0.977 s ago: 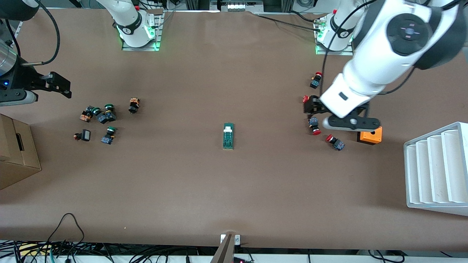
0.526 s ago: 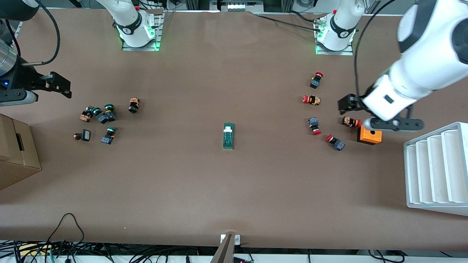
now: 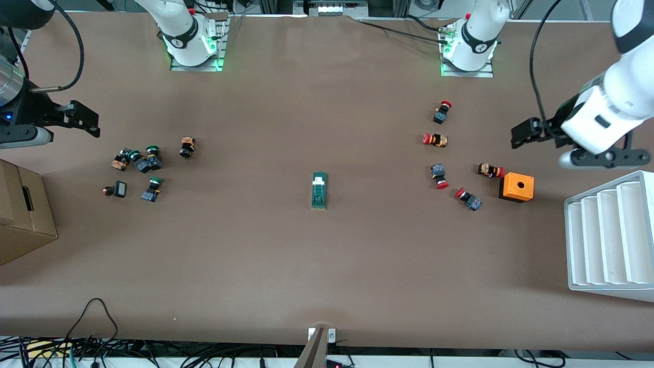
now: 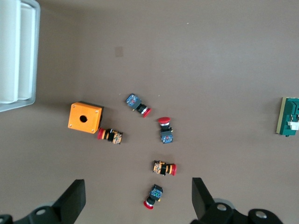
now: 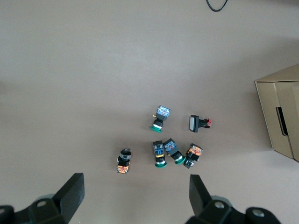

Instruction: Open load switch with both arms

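The left pincer (image 3: 526,137), fingers spread wide and empty, swung away from above the red-capped push buttons (image 3: 436,139) toward the left arm's end of the worktop (image 3: 327,255), uncovering the orange box (image 3: 517,187) and the button (image 3: 490,170) just beside it.

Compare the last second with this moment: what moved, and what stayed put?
The left gripper, open and empty, swung away from over the red-capped push buttons toward the left arm's end of the table, uncovering the orange box. Nothing was grasped or released. The right gripper stayed open by the cardboard box; the load switch and all buttons kept their places.
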